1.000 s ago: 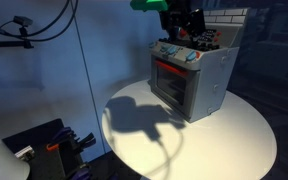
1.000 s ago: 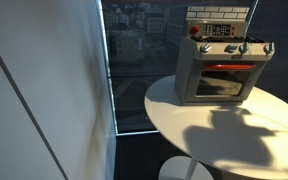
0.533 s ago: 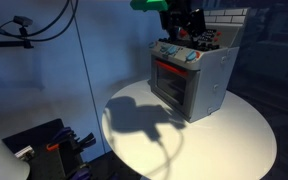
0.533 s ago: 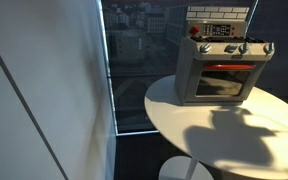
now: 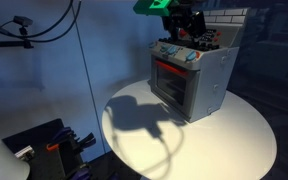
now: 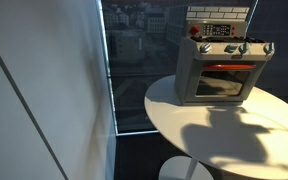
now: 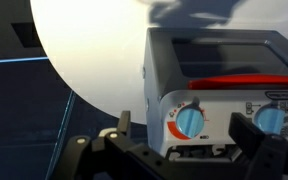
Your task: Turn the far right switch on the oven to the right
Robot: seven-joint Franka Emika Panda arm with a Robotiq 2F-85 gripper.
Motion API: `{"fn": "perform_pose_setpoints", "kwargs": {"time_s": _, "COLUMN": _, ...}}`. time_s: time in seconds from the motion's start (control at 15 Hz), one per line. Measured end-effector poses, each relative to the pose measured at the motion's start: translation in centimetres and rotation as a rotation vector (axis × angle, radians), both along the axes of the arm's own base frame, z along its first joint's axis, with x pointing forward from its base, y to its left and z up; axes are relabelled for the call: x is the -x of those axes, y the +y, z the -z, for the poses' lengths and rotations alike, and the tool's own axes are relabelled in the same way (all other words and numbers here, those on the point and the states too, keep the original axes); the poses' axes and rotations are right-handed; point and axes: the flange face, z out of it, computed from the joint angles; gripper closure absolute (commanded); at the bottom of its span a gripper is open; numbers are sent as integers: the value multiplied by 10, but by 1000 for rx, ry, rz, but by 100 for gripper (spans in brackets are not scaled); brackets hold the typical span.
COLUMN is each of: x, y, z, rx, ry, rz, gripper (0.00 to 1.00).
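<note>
Above the oven (image 7: 224, 60), closest to the wrist camera, the gripper (image 7: 193, 128) has both fingers (image 7: 124, 124) spread wide and holds nothing. The gripper body along the bottom edge is dark and hard to make out.

Just past the fingers, on the oven's knob strip, is the far right switch (image 7: 189, 122). It sits at the end of the row beside the oven's corner, apart from both fingers, with a red arc around it. A second knob (image 7: 271, 120) is next along, and a third is cut off by the frame edge. The oven reads upside down here: knobs low, red door handle (image 7: 246, 79) above them, white table (image 7: 94, 50) beyond the oven's front.

In an exterior view the gripper (image 5: 181, 28) hangs over the oven's (image 5: 189, 75) top. It is too dark and small there to read the jaws or tell if it touches the top, and the arm above is cut off. The far right switch (image 5: 194, 57) is a tiny blue dot at the near end of the row. The arm's shadow (image 5: 134, 115) lies on the table in front of the oven.

A bit of the gripper also shows at the right edge of the other exterior view. The exterior view facing the oven's door gives the whole knob row, with the far right switch (image 6: 267, 46) at the right end. It also shows a red knob (image 6: 194, 31) and the brick back panel (image 6: 221, 13) at the oven's rear. The table's right part is cut off.
</note>
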Motion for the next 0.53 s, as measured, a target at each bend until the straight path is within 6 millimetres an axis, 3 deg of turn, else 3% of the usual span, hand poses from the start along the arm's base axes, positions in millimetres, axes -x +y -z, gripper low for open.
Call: {"fn": "perform_pose_setpoints", "kwargs": {"time_s": 0.53, "x": -24, "y": 8, "z": 22, "rx": -19, "ry": -27, "rz": 29, "gripper": 0}}
